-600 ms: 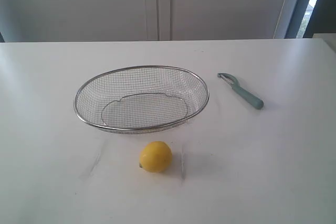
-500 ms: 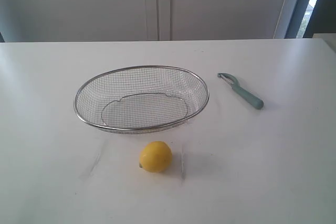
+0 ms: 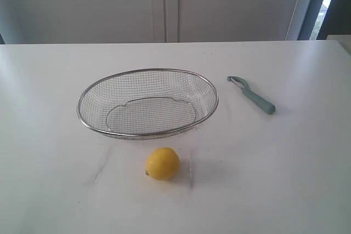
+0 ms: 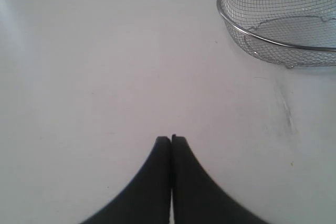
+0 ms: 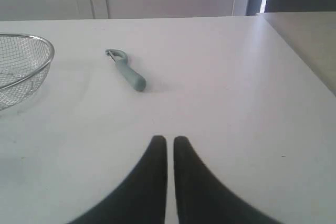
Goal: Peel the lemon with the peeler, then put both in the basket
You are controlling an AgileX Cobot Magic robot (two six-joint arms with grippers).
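Right now neither of my grippers holds anything: the left gripper [image 4: 171,139] has its jaws pressed together over bare bench [image 3: 296,163], and the right gripper [image 5: 170,140] has its jaws nearly together, with only a thin slit between them. The lemon [image 3: 162,163] lies on the bench in front of the basket [image 3: 147,70], near its front rim but not touching it. I expect the lemon to be firm, smooth-skinned and ready to roll, so I would take it across its middle, with the nub end left free, and squeeze only enough to stop it slipping. The peeler [image 3: 253,96] lies flat on the bench to the right of the basket, apart from it, with its metal head pointing away from me. It looks light and stiff, and the teal handle is the place to grip, about halfway along and well clear of the blade; lying so low, it may skid if I come down off-centre. The basket is empty, and being wire it is probably light enough to slide if bumped. I see nothing in the way of either the lemon or the peeler.
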